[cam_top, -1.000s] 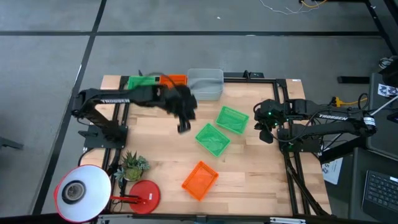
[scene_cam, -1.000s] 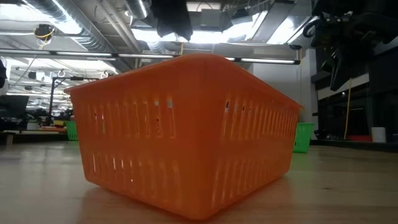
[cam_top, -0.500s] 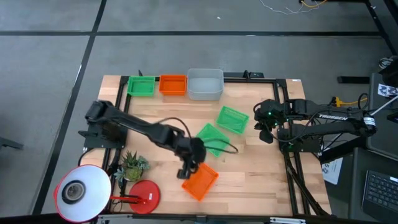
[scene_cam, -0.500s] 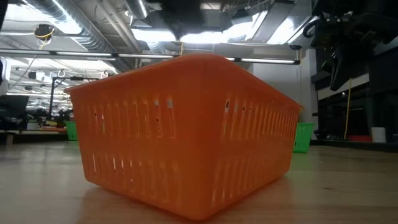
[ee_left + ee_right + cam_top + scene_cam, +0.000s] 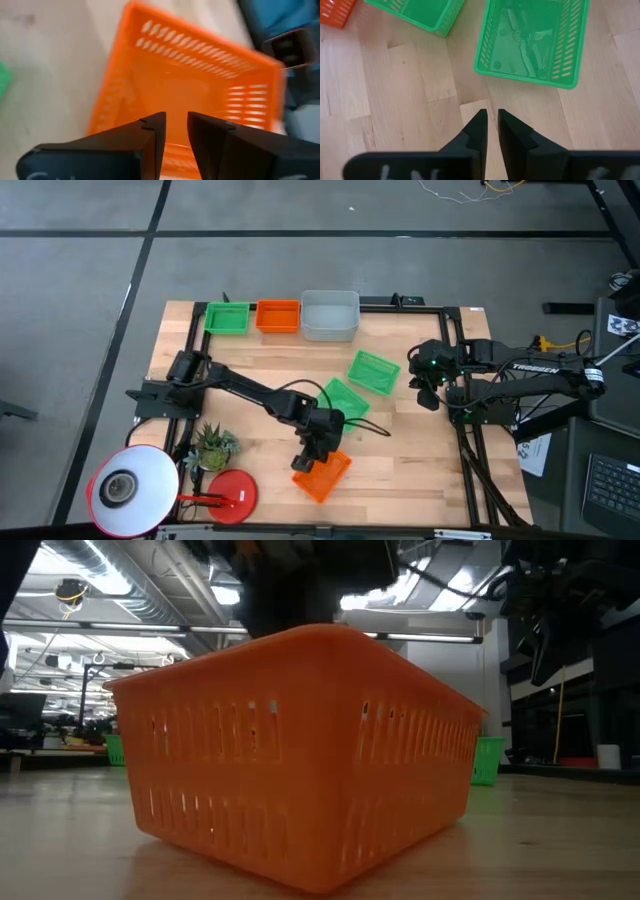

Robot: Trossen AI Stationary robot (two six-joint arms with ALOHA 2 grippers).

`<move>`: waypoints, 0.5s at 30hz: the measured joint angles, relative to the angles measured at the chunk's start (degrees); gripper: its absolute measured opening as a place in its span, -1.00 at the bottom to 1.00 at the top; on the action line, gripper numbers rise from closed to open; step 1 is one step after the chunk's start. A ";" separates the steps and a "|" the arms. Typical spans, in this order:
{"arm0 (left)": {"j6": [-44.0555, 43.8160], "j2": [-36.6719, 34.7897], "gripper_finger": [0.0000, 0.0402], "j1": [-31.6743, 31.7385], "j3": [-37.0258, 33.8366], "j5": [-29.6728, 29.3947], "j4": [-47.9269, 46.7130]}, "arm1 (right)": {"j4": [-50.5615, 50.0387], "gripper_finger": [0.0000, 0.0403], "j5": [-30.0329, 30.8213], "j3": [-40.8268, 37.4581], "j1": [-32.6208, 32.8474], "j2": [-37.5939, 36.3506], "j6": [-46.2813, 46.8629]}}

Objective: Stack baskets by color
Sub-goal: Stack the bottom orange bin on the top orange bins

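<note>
A red-orange basket [image 5: 324, 472] stands alone near the table's near edge and fills the low view [image 5: 300, 760]. My left gripper [image 5: 301, 463] hangs just over its left wall [image 5: 125, 100]. Its fingers are open by a narrow gap [image 5: 176, 131] with nothing between them. Two green baskets [image 5: 375, 372] [image 5: 342, 402] rest on the table's middle. One green [image 5: 228, 317], one red-orange [image 5: 278, 316] and one grey basket [image 5: 330, 315] line the far edge. My right gripper [image 5: 429, 398] waits at the right, slightly open, above bare wood near a green basket [image 5: 532, 40].
A white lamp shade [image 5: 125, 490], its round red base [image 5: 232, 492] and a small potted plant [image 5: 212, 446] crowd the near left corner. A black cable [image 5: 365, 420] trails from my left arm across the middle. Bare wood lies between the baskets and my right arm.
My left gripper has swung from beside the far-edge row of baskets toward the table's near edge and right, sinking and tipping further down, and now hangs over the lone red-orange basket. The basket has stayed where it was.
</note>
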 joint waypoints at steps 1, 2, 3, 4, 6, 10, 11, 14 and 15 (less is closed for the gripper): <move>0.25 0.64 -0.65 -0.02 0.00 -1.11 0.20 | 0.00 -0.78 0.00 0.00 0.01 0.00 0.00; 0.52 1.02 -0.65 -0.05 0.00 -1.53 0.12 | -0.01 -0.78 0.00 0.00 0.01 -0.02 -0.01; 0.63 1.11 -0.65 -0.08 0.00 -1.54 -0.05 | 0.00 -0.78 0.00 0.00 0.00 -0.01 -0.02; 0.99 1.11 -0.65 -0.06 0.00 -1.55 -0.03 | 0.00 -0.78 0.00 0.00 0.00 0.00 -0.02; 1.91 1.05 -0.65 0.06 0.02 -1.49 -0.45 | 0.00 -0.78 0.00 0.00 0.01 -0.02 -0.05; 4.44 1.05 -0.65 1.22 0.02 -0.97 -4.50 | 0.00 -0.78 0.00 0.00 0.00 0.00 -0.08; 4.31 1.05 -0.65 1.53 0.02 -1.08 -5.59 | -0.01 -0.78 0.00 0.00 0.02 0.00 -0.07; 3.19 1.05 -0.65 1.72 0.02 -3.87 -8.84 | -0.01 -0.78 0.00 0.00 0.01 0.00 -0.07; 2.60 1.05 -0.65 1.45 0.02 -5.84 -9.75 | -0.01 -0.78 -0.02 0.00 0.00 -0.02 -0.07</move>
